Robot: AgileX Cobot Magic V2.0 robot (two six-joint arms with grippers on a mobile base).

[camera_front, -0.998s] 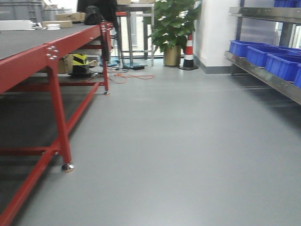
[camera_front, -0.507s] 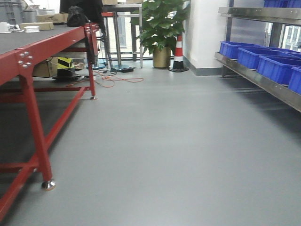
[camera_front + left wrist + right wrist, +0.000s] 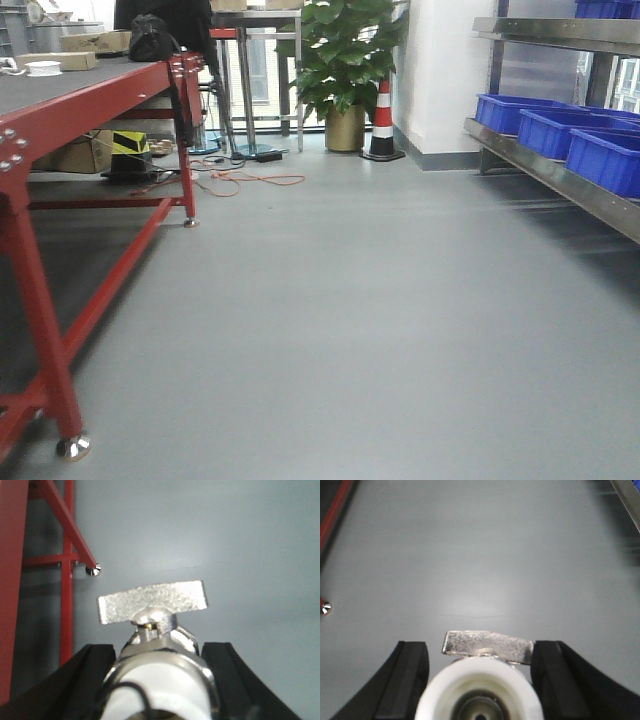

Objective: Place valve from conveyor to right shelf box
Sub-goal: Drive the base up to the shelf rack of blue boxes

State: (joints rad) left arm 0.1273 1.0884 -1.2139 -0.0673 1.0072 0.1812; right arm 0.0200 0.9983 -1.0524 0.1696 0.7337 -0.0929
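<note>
Two silvery metal valves with flat T-handles and white end caps are in my grip. The left valve (image 3: 159,611) is clamped between the black jaws of my left gripper (image 3: 158,652), and the right valve (image 3: 486,649) sits likewise in my right gripper (image 3: 480,652). Pick-up looks done; delivery is left, I judge. Both hang over bare grey floor (image 3: 350,300). The shiny stainless-steel shelf (image 3: 545,172) with blue plastic boxes (image 3: 603,160) lies ahead on the right, well apart from me, and the red-framed table (image 3: 100,95) stands left.
</note>
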